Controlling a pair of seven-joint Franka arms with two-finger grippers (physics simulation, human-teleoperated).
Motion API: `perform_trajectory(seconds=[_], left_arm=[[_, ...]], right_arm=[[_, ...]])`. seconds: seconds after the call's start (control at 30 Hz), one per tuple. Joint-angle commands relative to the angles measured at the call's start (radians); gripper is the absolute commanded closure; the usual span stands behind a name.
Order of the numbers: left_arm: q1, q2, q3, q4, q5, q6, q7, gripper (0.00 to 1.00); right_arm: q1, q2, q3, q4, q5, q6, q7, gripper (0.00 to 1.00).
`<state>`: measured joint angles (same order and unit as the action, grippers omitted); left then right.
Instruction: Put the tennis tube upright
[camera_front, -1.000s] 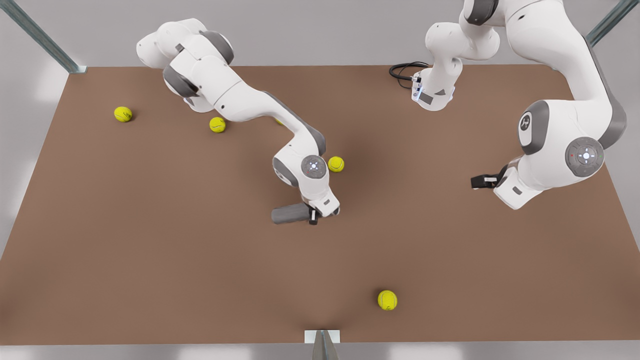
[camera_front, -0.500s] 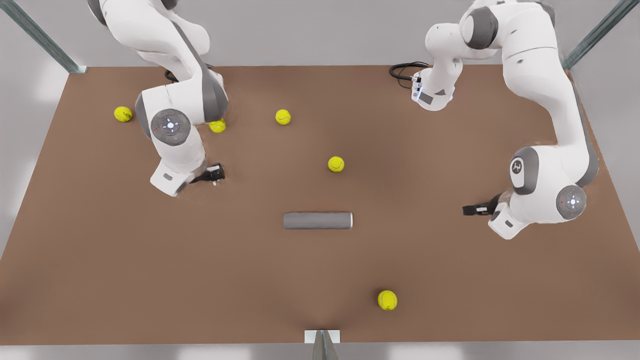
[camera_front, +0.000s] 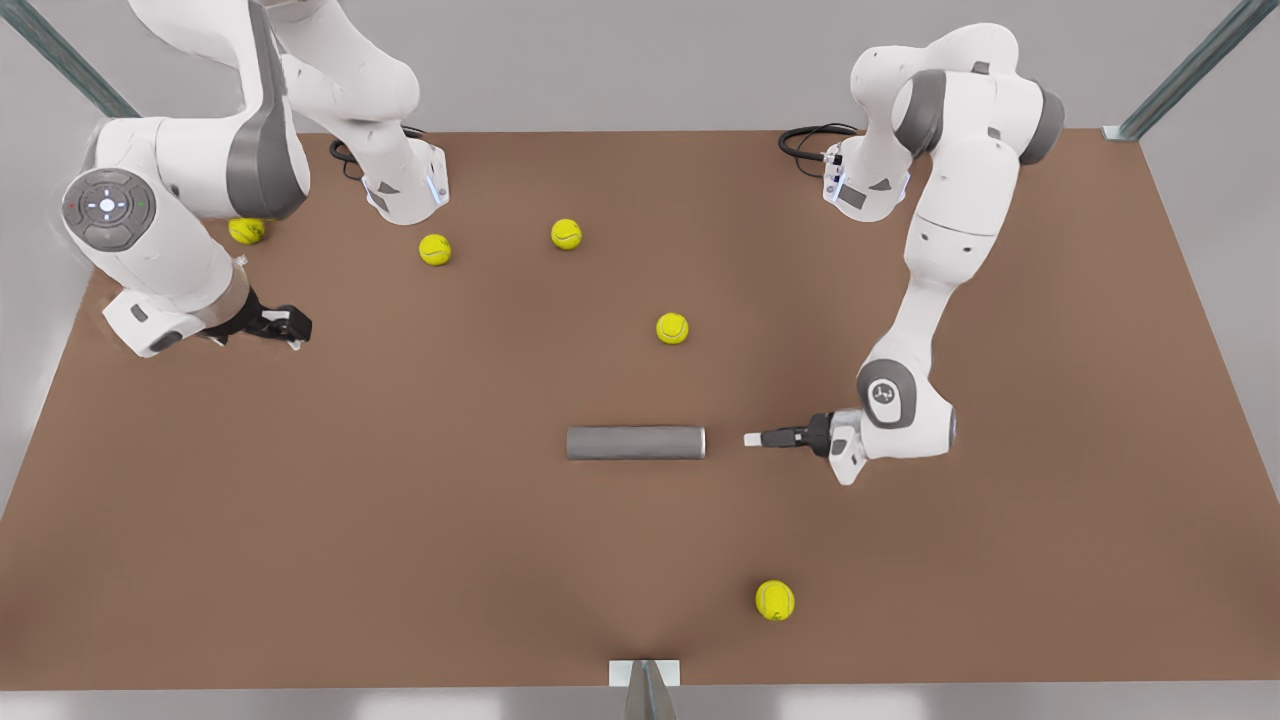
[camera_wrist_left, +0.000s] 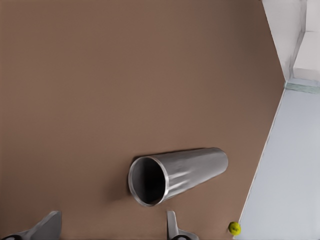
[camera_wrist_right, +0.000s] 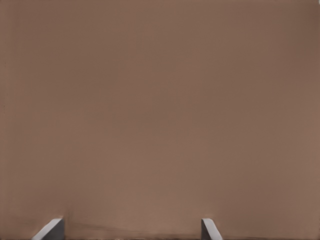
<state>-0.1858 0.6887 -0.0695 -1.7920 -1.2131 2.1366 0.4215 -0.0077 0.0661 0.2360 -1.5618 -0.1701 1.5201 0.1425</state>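
You are not seeing any readable text here — no words, numbers or brand names are showing on anything. One mark is a small white emblem on the grey joint cap (camera_front: 885, 393) of the arm at the front view's right — too small to read.

We see one yellow ball (camera_front: 245, 231) at the front view's left half hidden behind an arm's elbow. In both wrist views the picture's lower edge cuts off the fingers (camera_wrist_left: 48, 226) (camera_wrist_right: 52, 229), leaving just their tips.
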Motion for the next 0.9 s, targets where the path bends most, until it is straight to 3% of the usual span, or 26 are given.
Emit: perform_trajectory(seconds=[0.0, 0.17, 0.47, 0.87], left_arm=[[-0.001, -0.005, -0.016, -0.012, -0.100, 0.032, 0.000, 0.00], [0.006, 0.017, -0.096, 0.010, -0.128, 0.066, 0.051, 0.00], [0.008, 0.100, -0.122, 0.095, -0.140, 0.066, 0.079, 0.00], [0.008, 0.109, -0.154, 0.102, -0.143, 0.066, 0.079, 0.00]], right_arm=[[0.003, 0.003, 0.000, 0.000, 0.003, -0.003, 0.000, 0.00], [-0.005, 0.012, 0.003, 0.002, 0.006, -0.018, -0.001, 0.00], [0.000, 0.021, 0.006, 0.014, 0.049, -0.017, -0.001, 0.00], [-0.003, 0.028, 0.006, 0.012, 0.050, -0.017, 0.000, 0.00]])
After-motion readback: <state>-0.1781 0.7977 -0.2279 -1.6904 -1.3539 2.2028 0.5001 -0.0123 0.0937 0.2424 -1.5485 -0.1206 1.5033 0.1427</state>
